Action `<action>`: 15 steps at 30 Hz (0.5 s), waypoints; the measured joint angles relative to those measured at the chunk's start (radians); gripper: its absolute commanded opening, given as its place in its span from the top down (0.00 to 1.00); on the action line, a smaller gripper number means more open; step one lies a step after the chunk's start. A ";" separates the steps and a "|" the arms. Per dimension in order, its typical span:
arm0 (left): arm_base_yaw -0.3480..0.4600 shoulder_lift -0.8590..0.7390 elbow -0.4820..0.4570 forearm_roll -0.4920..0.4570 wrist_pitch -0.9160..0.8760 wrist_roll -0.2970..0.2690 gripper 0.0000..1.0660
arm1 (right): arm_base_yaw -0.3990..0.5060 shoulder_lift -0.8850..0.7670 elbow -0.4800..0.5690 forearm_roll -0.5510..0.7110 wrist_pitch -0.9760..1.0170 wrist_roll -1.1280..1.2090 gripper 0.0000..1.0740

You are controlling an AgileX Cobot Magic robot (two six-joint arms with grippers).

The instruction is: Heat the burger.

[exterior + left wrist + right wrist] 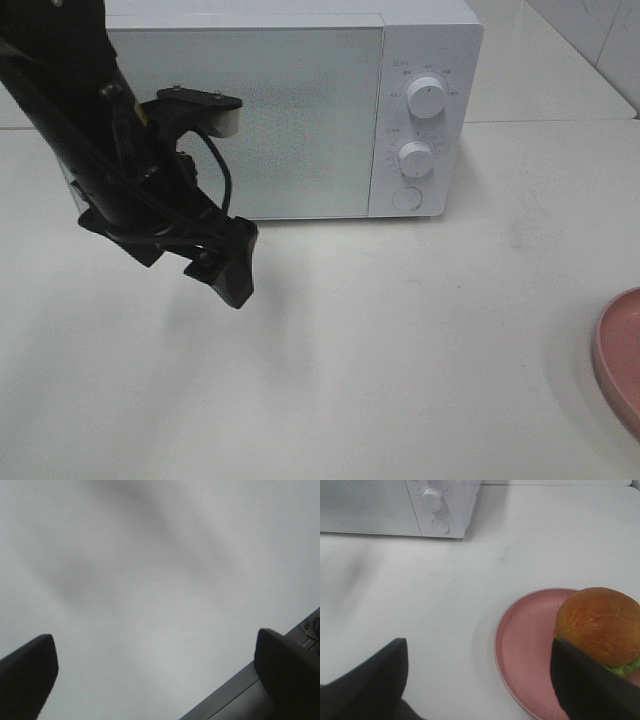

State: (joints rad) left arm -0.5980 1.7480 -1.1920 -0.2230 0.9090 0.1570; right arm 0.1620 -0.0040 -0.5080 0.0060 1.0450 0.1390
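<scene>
The burger [600, 625], with a glossy brown bun and a green lettuce frill, sits on a pink plate [525, 645] in the right wrist view. My right gripper [479, 642] hovers open above the plate's near rim; one finger [590, 685] covers part of the burger and nothing lies between the fingers. The white microwave [290, 110] stands at the back with its door shut. My left gripper [232, 270] hangs in front of the door's left part, pointing down. In the left wrist view it [155, 637] stands wide open over bare table. The exterior view does not show the burger.
Two white knobs [427, 97] and a round button [406, 198] sit on the microwave's right panel. Only an edge of the pink plate [620, 360] shows at the far right of the exterior view. A dark bar [235, 695] appears in the left wrist view.
</scene>
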 measured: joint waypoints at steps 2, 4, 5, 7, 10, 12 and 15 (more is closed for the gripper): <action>0.034 0.000 0.000 -0.002 0.021 0.000 0.05 | 0.000 0.000 0.000 0.000 0.000 0.000 0.30; 0.048 0.000 0.000 -0.002 0.030 0.000 0.05 | 0.000 0.000 0.000 0.000 0.000 0.000 0.30; 0.084 0.000 0.000 -0.002 0.049 0.000 0.05 | 0.000 0.000 0.000 0.000 0.000 0.000 0.30; 0.119 0.000 0.000 -0.002 0.068 0.000 0.05 | 0.000 0.000 0.000 0.000 0.000 0.000 0.30; 0.165 -0.001 0.000 -0.006 0.102 -0.001 0.05 | 0.000 0.000 0.000 0.000 0.000 0.000 0.30; 0.192 -0.009 0.000 -0.006 0.117 -0.001 0.05 | 0.000 0.000 0.000 0.000 0.000 0.000 0.30; 0.235 -0.042 0.018 -0.009 0.118 -0.001 0.05 | 0.000 0.000 0.000 0.000 0.000 0.000 0.30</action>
State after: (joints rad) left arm -0.3630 1.7060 -1.1740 -0.2320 1.0270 0.1560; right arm 0.1620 -0.0040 -0.5080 0.0060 1.0450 0.1390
